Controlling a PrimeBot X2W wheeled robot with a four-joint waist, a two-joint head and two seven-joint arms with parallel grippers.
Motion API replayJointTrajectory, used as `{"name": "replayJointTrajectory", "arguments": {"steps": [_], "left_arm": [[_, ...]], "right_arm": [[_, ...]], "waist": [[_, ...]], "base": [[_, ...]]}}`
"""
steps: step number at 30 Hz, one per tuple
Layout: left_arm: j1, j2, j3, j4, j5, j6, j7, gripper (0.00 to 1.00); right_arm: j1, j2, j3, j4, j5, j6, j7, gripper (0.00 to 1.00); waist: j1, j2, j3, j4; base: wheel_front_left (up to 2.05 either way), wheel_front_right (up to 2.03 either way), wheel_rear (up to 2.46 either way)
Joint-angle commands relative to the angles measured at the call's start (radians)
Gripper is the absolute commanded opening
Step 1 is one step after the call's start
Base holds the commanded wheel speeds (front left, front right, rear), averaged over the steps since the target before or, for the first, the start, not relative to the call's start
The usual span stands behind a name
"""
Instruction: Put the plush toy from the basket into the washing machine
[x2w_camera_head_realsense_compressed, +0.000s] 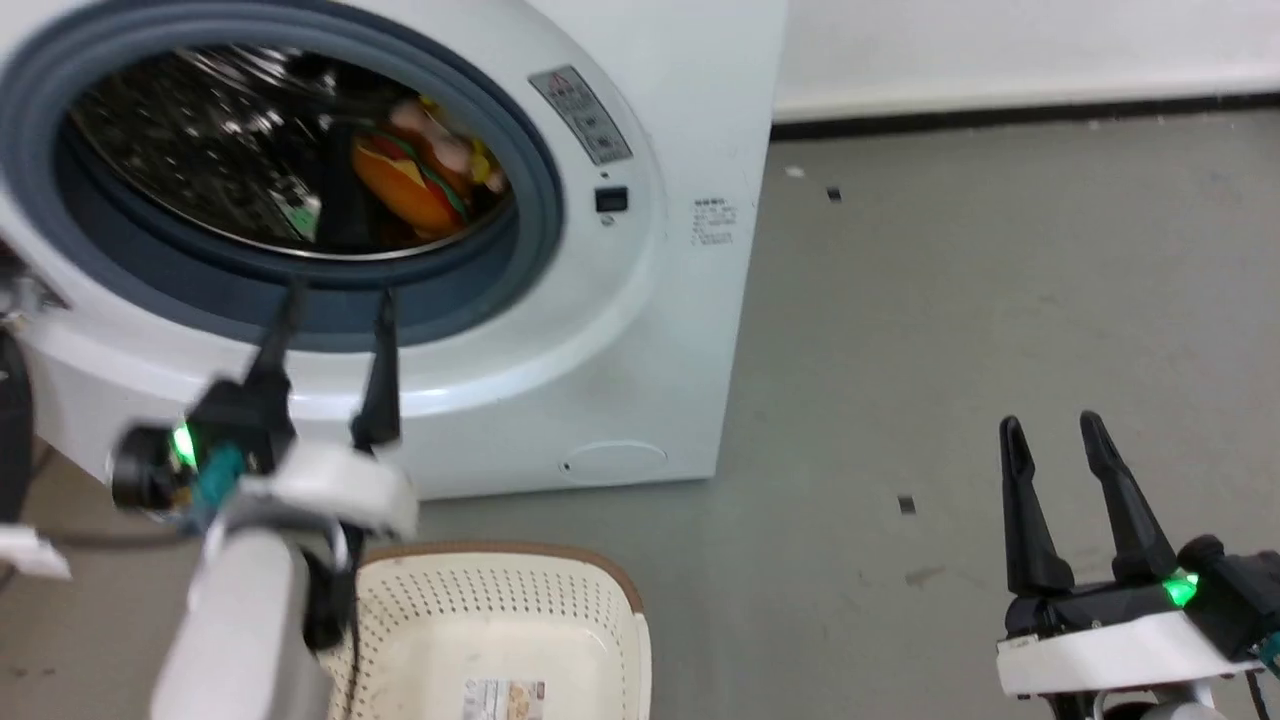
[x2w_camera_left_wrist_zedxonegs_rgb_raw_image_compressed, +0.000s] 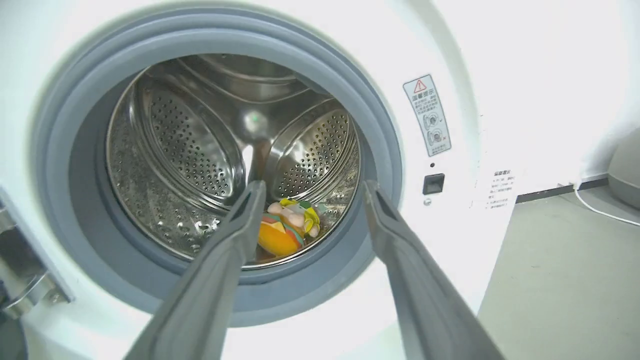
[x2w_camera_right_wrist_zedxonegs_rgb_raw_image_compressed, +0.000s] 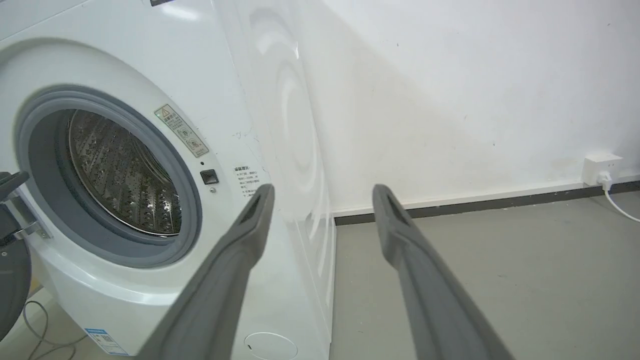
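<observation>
Although the toy (x2w_camera_left_wrist_zedxonegs_rgb_raw_image_compressed: 287, 227) lay in the washer (x2w_camera_head_realsense_compressed: 640, 330), we judged the left gripper (x2w_camera_head_realsense_compressed: 338, 293), wide and empty, might snag the ring (x2w_camera_left_wrist_zedxonegs_rgb_raw_image_compressed: 377, 130) on withdrawal.

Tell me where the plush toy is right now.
The plush toy lies in the washing machine drum, right of centre in the head view, beyond the open left pincer.

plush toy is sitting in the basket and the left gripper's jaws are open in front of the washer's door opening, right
Not quite. The plush toy is not in the basket. It lies inside the steel drum of the washing machine, as the left wrist view shows. The left gripper does have its jaws open in front of the door opening.
</observation>
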Motion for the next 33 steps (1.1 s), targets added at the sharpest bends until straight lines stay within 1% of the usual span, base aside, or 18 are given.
{"name": "replayJointTrajectory", "arguments": {"steps": [1, 6, 9, 14, 20, 27, 28, 33], "left_arm": [[0.041, -0.011, 0.003, -0.026, -0.007, 0.011, -0.005, 1.0], [0.211, -0.05, 0.006, -0.14, -0.007, 0.049, -0.005, 1.0], [0.287, -0.063, 0.014, -0.171, -0.005, 0.058, -0.005, 1.0], [0.391, -0.108, -0.023, -0.208, 0.024, 0.087, -0.005, 1.0], [0.443, -0.119, -0.057, -0.206, 0.074, 0.121, -0.005, 1.0], [0.447, -0.122, -0.065, -0.199, 0.08, 0.119, -0.005, 1.0], [0.441, -0.12, -0.064, -0.199, 0.075, 0.117, 0.001, 0.0], [0.441, -0.121, -0.061, -0.202, 0.077, 0.115, 0.006, 0.0]], "right_arm": [[0.017, 0.0, -0.003, 0.001, -0.007, 0.001, -0.004, 1.0], [0.044, 0.0, -0.011, 0.001, -0.008, 0.001, -0.004, 1.0], [0.057, 0.0, -0.008, 0.001, -0.004, 0.001, -0.004, 1.0], [0.077, 0.0, 0.0, 0.009, 0.0, 0.001, -0.004, 1.0], [0.083, 0.0, 0.005, 0.012, -0.001, 0.001, -0.004, 1.0], [0.086, 0.0, 0.008, 0.014, 0.001, 0.001, -0.004, 1.0], [0.072, 0.0, 0.008, 0.012, 0.0, 0.0, 0.0, 0.0], [0.071, 0.0, 0.007, 0.012, -0.005, 0.0, 0.005, 0.0]], "waist": [[0.0002, -0.0001, -0.035, 0.024], [0.0002, -0.0001, -0.064, 0.037], [0.0002, -0.0001, -0.073, 0.04], [0.0002, -0.0001, -0.085, 0.055], [0.0002, -0.0001, -0.083, 0.064], [0.0002, -0.0001, -0.078, 0.064], [0.0002, -0.0001, -0.079, 0.064], [0.0002, -0.0001, -0.08, 0.065]], "base": [[0.0, 0.0, 0.0], [0.0, 0.0, 0.0], [0.0, 0.0, 0.0], [0.0, 0.0, 0.0], [0.0, 0.0, 0.0], [0.0, 0.0, 0.0], [0.0, 0.0, 0.0], [0.0, 0.0, 0.0]]}}
